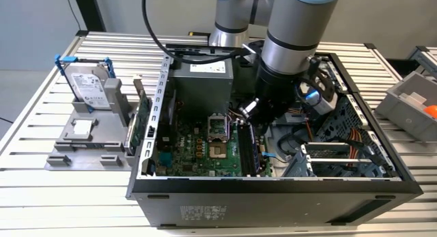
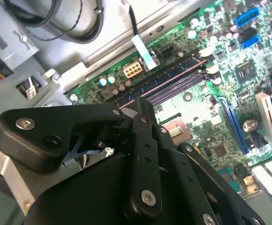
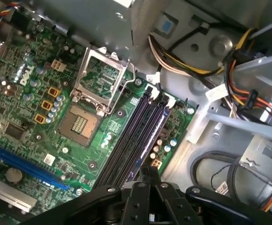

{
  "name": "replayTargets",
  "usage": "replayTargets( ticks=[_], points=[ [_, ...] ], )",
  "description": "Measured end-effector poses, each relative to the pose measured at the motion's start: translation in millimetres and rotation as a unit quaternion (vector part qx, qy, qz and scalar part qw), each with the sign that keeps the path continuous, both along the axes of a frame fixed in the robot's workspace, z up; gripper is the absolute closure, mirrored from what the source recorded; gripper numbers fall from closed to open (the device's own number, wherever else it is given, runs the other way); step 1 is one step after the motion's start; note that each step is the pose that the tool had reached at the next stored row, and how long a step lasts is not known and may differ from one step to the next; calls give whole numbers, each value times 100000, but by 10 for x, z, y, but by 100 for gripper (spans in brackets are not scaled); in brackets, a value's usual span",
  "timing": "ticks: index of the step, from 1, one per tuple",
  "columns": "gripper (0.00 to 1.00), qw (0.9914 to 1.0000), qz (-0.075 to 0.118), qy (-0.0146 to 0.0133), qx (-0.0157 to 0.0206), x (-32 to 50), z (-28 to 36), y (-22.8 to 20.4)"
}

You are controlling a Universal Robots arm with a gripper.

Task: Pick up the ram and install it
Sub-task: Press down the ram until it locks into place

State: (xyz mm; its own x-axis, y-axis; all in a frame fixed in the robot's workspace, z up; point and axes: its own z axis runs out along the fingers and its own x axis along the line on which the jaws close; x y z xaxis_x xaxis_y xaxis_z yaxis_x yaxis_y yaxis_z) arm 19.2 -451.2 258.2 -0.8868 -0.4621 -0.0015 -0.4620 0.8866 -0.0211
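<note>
The ram [image 1: 246,150] stands as a dark narrow stick in the memory slot nearest the drive cage, inside the open computer case [image 1: 273,188]. In the first wrist view the ram [image 3: 153,138] shows a shiny bluish edge running up to my fingertips. My gripper [image 1: 248,114] hangs over the ram's far end, down inside the case. Its fingers are pressed together in both wrist views, gripper [image 3: 150,172] and gripper [image 2: 143,105], with no gap between them. I cannot tell whether they touch the ram. The memory slots [image 2: 173,82] lie just beyond the fingertips.
The empty processor socket [image 1: 217,127] sits beside the slots on the green motherboard [image 1: 188,155]. Cable bundles [image 3: 182,65] and a drive cage [image 1: 334,155] crowd the other side. Outside the case, a grey holder [image 1: 82,150] carries a hard drive [image 1: 89,88] and a green card [image 1: 140,122].
</note>
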Motion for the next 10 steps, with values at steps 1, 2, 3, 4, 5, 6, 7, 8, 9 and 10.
replayTargets(
  ticks=[1, 2, 3, 4, 5, 6, 7, 8, 9, 10],
  points=[
    [100, 99997, 550, 0, 539, 0, 0, 0],
    [100, 99988, 1104, 6, 1085, 0, -1, 0],
    [100, 99975, 1789, 7, 1375, 0, -4, 0],
    [100, 99953, 2726, 9, 1403, 0, -11, 1],
    [100, 99925, 3601, 30, 1388, -1, -13, 0],
    [100, 99888, 4528, 46, 1381, 0, -15, 0],
    [100, 99845, 5401, 60, 1376, 0, -17, 1],
    [100, 99797, 6219, 70, 1380, 0, -19, 2],
    [100, 99737, 7111, 81, 1382, 0, -22, 3],
    [100, 99670, 8001, 92, 1388, -1, -25, 3]
  ],
)
